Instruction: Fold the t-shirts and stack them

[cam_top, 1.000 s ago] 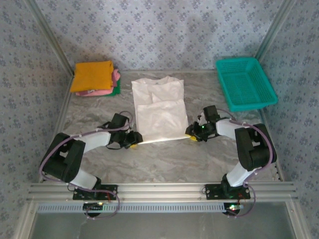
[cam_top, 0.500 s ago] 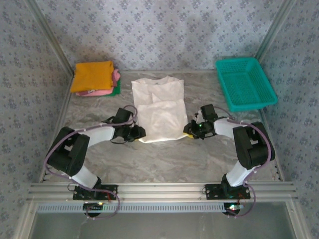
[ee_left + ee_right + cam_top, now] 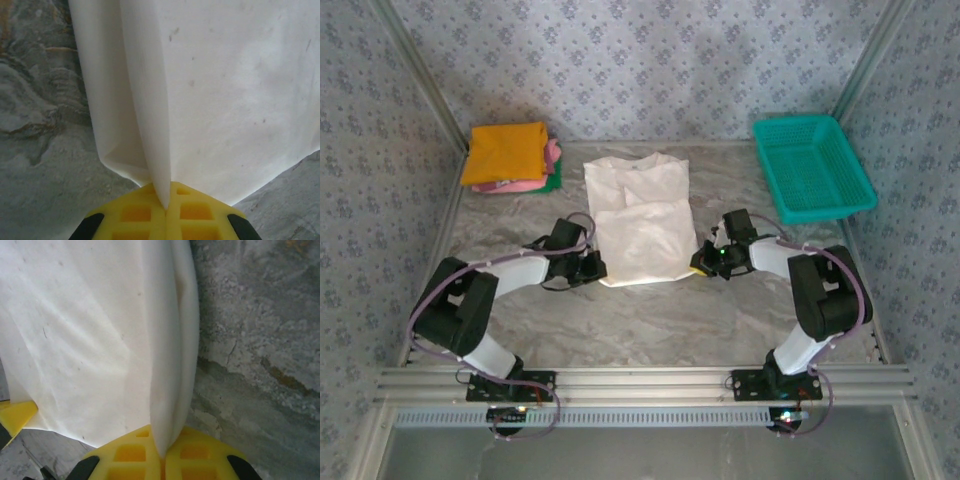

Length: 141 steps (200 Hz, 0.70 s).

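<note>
Top view, near edge: both arm bases sit on the rail, and the arms reach forward over the marble-patterned table. The left end effector is at the near-left corner of the white t-shirt. The right end effector is at the near-right corner. In the left wrist view, the left end effector has its yellow pads pressed together on a thin fold of the white t-shirt; the cloth comes up out of the seam between the pads and spreads away to the right, with bare table to the left of it. In the right wrist view, the right end effector is likewise clamped on an edge fold of the white t-shirt. Several layers are pinched between the pads there; the cloth spreads left, and bare table shows to the right. In the top view the shirt lies mid-table, folded to a compact, rough rectangle. Its near portion forms a doubled panel over the middle, and its collar end points toward the far wall. I cannot tell whether the held near edge touches the table. At the far left, well apart from the white shirt, is a stack: a folded orange shirt on top, a pink shirt under it, and a green shirt showing at the stack's near-right corner. At the far right is a teal mesh basket, well apart from the shirts.
</note>
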Each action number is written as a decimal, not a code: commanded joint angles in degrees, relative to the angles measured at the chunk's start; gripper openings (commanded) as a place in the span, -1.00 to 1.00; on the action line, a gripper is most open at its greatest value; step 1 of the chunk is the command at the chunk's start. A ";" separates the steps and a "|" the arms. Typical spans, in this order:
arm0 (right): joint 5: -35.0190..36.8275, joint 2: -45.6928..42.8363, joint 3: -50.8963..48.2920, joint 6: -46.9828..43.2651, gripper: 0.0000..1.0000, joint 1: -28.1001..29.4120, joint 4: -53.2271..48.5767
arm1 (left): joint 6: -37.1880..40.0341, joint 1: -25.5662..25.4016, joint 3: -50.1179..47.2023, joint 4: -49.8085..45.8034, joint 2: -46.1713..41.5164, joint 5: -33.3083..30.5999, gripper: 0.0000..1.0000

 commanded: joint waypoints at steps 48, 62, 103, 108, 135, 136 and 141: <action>0.92 -7.90 2.15 -0.45 -1.00 1.59 -5.94 | 2.11 1.21 -0.51 -5.92 -9.58 -2.43 -1.00; 1.51 -8.88 1.26 -0.10 -1.00 2.18 -6.88 | 1.81 1.22 -1.92 -5.59 -10.66 -2.77 -1.00; 3.27 -15.28 -9.93 4.79 -1.00 7.95 -6.45 | -1.39 -0.34 -11.14 -5.65 -19.39 -4.44 -1.00; 3.58 -16.97 -11.30 5.58 -1.00 8.92 -6.69 | -2.12 -0.79 -12.41 -5.97 -21.28 -4.65 -1.00; 5.13 -28.69 -17.14 11.56 -1.00 12.68 -9.66 | -4.41 -3.45 -16.11 -12.96 -33.26 -6.79 -1.00; 5.14 -29.15 -17.24 11.69 -1.00 12.74 -9.85 | -4.49 -3.49 -16.14 -13.27 -33.70 -6.87 -1.00; 5.37 -31.15 -17.41 12.45 -1.00 12.63 -10.44 | -4.54 -3.60 -16.25 -14.51 -35.79 -6.91 -1.00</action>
